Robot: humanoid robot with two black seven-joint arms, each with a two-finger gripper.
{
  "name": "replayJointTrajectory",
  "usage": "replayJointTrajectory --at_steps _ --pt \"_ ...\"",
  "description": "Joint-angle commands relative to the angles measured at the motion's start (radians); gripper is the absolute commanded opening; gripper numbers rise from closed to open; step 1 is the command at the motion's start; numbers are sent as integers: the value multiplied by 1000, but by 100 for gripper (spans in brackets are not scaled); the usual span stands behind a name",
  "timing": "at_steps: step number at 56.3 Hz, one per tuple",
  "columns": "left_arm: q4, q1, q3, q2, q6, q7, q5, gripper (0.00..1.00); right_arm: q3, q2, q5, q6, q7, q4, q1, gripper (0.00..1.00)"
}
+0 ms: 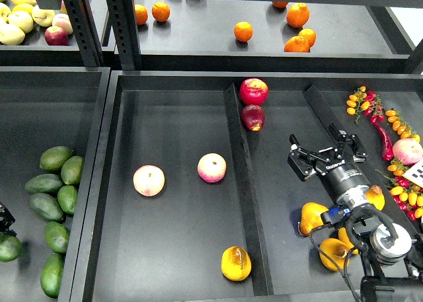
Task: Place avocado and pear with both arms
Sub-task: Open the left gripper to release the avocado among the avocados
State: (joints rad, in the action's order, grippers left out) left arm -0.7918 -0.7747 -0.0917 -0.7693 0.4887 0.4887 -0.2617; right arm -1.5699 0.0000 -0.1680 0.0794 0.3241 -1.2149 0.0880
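The pear (236,263), golden yellow-orange with a reddish-brown blotch, lies at the front of the middle compartment, next to the divider. Several avocados lie in the left bin; a dark one (45,206) is in the middle of the group and another (8,248) is at the left edge. My right gripper (320,145) is open and empty, hovering over the right compartment, right of and beyond the pear. Only a small black part of my left gripper (4,218) shows at the left edge, just above the edge avocado.
Two peaches (149,180) (211,168) lie in the middle compartment. Two red apples (253,90) sit by the divider (241,176). Yellow fruits (312,217) lie under my right arm. Peppers and small tomatoes (396,127) are at right. Oranges (243,31) are on the back shelf.
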Motion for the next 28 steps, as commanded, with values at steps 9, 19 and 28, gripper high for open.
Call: replayJointTrajectory --at_steps 9,19,28 --pt "2 8 0 5 0 0 -2 57 1 0 1 0 0 0 -1 100" --pt "2 8 0 5 0 0 -2 62 1 0 1 0 0 0 -1 100" --pt "2 8 0 5 0 0 -2 68 1 0 1 2 0 0 -1 100"
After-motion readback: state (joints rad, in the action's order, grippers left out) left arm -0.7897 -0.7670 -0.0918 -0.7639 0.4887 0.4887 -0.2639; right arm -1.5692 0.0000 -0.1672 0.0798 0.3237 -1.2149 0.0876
